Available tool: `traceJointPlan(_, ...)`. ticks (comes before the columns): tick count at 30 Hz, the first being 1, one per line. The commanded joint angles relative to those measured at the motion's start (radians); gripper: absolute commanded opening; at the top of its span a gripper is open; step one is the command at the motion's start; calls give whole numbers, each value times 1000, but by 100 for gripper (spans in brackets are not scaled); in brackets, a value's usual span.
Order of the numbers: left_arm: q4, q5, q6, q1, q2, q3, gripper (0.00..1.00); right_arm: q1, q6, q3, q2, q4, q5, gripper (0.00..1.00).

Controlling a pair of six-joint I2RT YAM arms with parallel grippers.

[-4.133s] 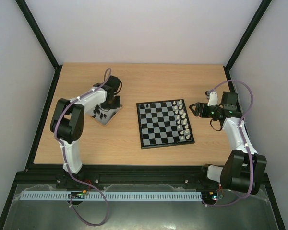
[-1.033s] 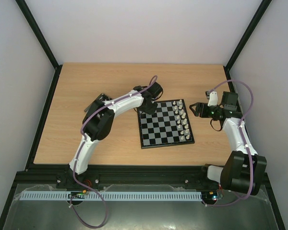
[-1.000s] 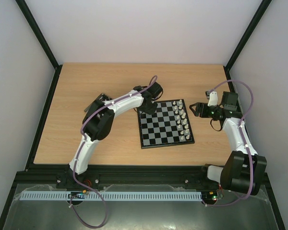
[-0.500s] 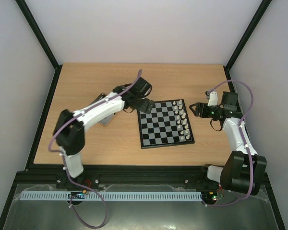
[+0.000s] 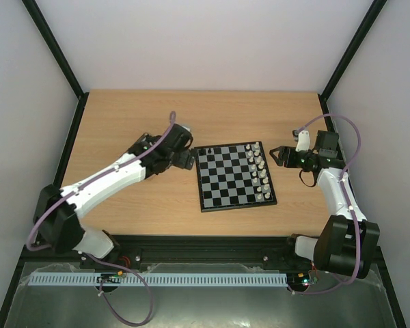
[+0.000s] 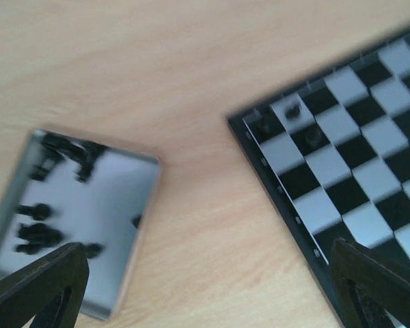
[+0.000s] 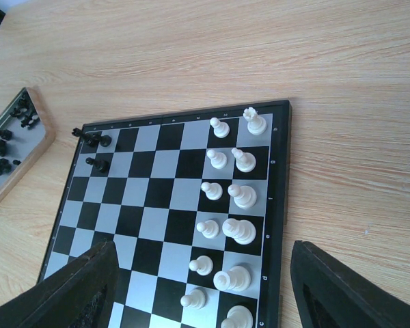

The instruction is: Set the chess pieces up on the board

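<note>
The board (image 5: 225, 179) lies mid-table. White chess pieces (image 5: 260, 171) fill two files on its right side (image 7: 239, 230). Three black pieces (image 6: 294, 109) stand at its far left corner (image 7: 98, 164). My left gripper (image 5: 186, 158) hangs open and empty (image 6: 205, 301) over bare wood, between the grey tray (image 6: 116, 198) and the board (image 6: 369, 178). More black pieces (image 6: 34, 232) lie in that tray. My right gripper (image 5: 277, 154) is open and empty (image 7: 212, 301), just off the board's right edge (image 7: 150, 205).
The tray (image 7: 44, 140) sits left of the board, mostly hidden under my left arm in the top view. Black frame rails and white walls border the wooden table (image 5: 123, 109).
My left gripper opened at the board's far left corner, then drew back leftward off the board towards the tray. The right arm has not moved.
</note>
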Motion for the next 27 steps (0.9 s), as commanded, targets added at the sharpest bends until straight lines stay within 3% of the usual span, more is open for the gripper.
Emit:
traceJointPlan(1, 100, -216, -80, 33, -123, -14, 99, 4, -5, 15, -16, -34, -27, 70)
traceJointPlan(4, -18, -264, -215, 120, -61, 28, 99, 4, -4, 17, -25, -33, -27, 70)
traceJointPlan(7, -74, -154, -159, 187, 18, 58, 97, 4, -6, 14, -40, -31, -21, 70)
traceJointPlan(12, -50, 63, -154, 284, 97, 23, 60, 4, -3, 13, -50, -30, -22, 71)
traceJointPlan(15, -32, 141, -147, 293, 136, 14, 46, 4, -7, 15, -47, -31, -21, 71)
traceJointPlan(24, 2, 199, -143, 305, 281, 6, 38, 4, -15, 18, -40, -36, -23, 71)
traceJointPlan(27, 9, 210, -153, 315, 312, 15, 29, 4, -18, 22, -41, -43, -22, 71)
